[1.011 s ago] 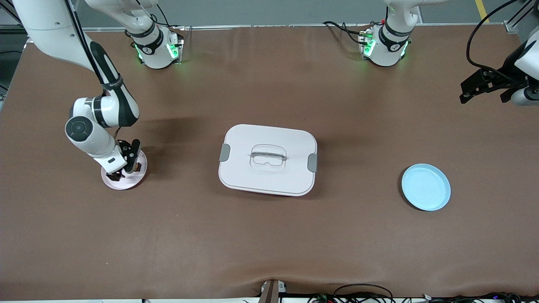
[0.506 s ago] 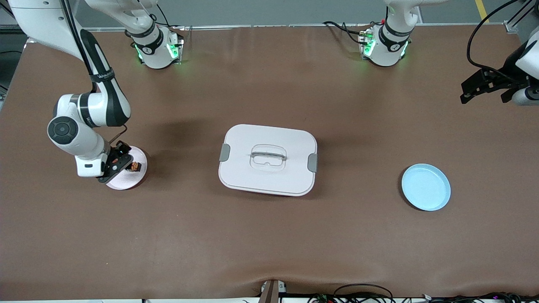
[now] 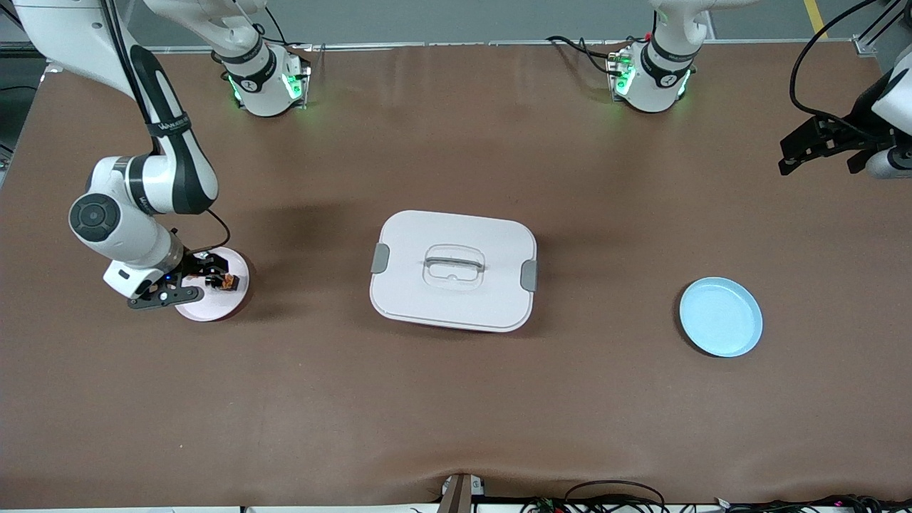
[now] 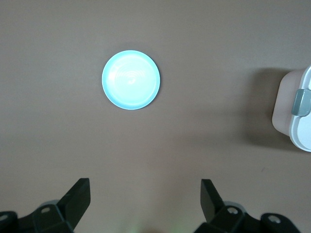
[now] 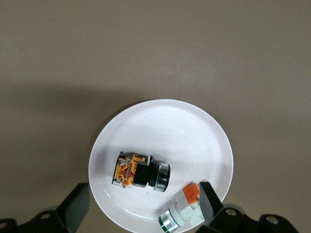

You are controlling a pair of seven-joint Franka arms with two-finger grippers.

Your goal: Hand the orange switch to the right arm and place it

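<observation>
Right gripper [image 5: 141, 206] fingers wide, empty, over pink plate [image 3: 235, 303] rim. Orange switch [image 5: 141, 171] lies on plate, seemingly placed; white-and-red component [image 5: 182, 211] at its 4 o'clock. Left gripper [image 4: 143, 204] fingers wide, waits over tabletop [image 3: 456, 399]. Lidded box [image 3: 454, 270] and blue plate [image 3: 720, 317] well apart; nothing obstructs.

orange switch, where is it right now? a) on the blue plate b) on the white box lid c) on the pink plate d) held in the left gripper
c: the orange switch lies on the pink plate, beside a small white-and-red component, below the open right gripper.
</observation>
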